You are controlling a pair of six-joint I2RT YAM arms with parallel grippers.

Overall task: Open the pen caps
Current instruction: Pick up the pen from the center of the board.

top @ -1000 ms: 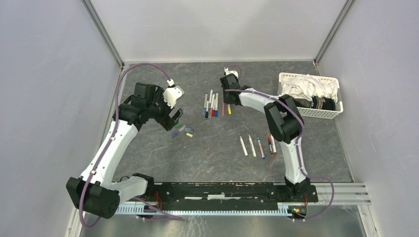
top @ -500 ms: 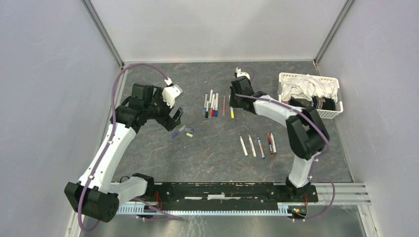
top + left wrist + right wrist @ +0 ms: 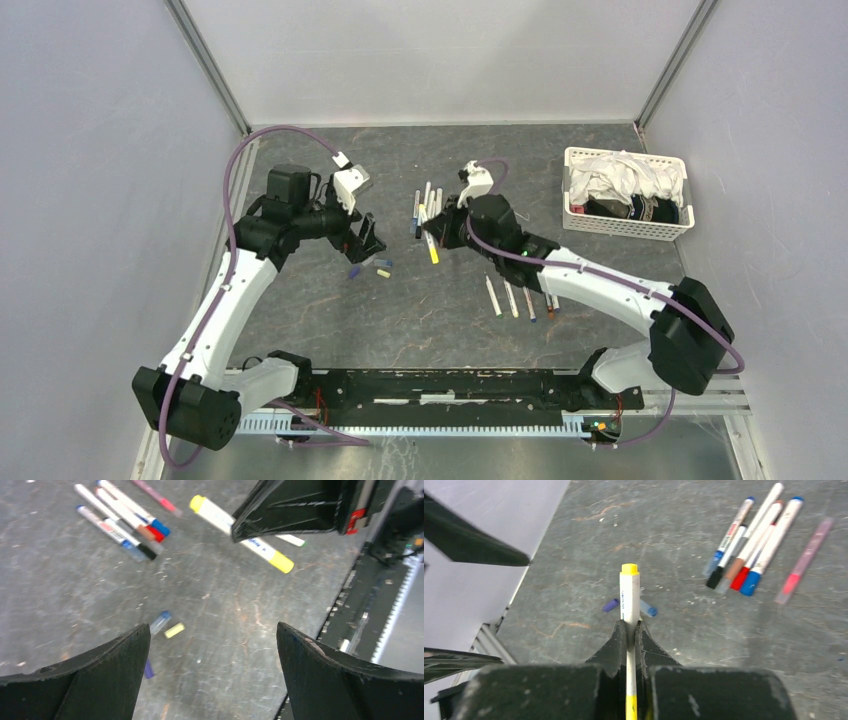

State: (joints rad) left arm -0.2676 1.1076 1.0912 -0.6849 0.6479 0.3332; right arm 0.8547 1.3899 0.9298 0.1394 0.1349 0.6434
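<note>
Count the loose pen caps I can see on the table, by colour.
Purple cap: 1
Blue cap: 1
Yellow cap: 1
Clear cap: 1
Total: 4 in view

Six bunched pens (image 3: pixel 749 545) are counted far-middle, plus one pink pen (image 3: pixel 806 555) and one yellow pen (image 3: pixel 629 597). Nearer pens (image 3: pixel 510 297): four, maybe five, partly hidden tbh. Four loose caps (image 3: pixel 174 630) and one basket (image 3: pixel 625 228) are spotted.
</note>
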